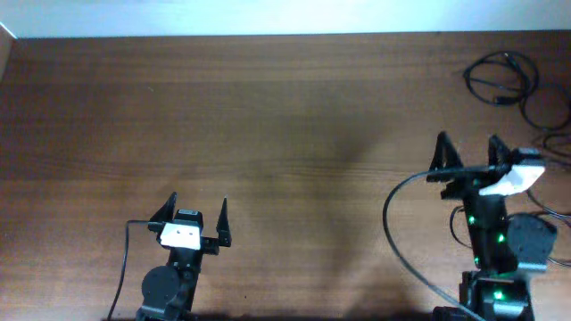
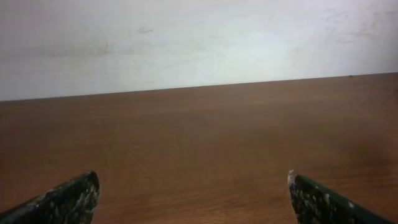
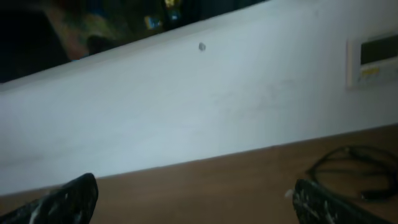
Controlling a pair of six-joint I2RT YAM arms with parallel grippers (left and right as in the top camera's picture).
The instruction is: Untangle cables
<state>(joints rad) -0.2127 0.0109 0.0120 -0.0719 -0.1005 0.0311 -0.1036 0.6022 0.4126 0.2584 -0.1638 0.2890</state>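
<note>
Wood-grain bench (image 1: 285,107) meets a white wall (image 1: 268,13) along its far edge. Near the front edge, the left gripper (image 1: 198,205) and the right gripper (image 1: 468,147) are both spread and hold nothing. Thin black cables (image 1: 504,76) lie in loose loops at the far-right corner, ahead and right of the right gripper, which is much the nearer.

Brown table (image 1: 268,116) with black cables (image 1: 500,85)
</note>
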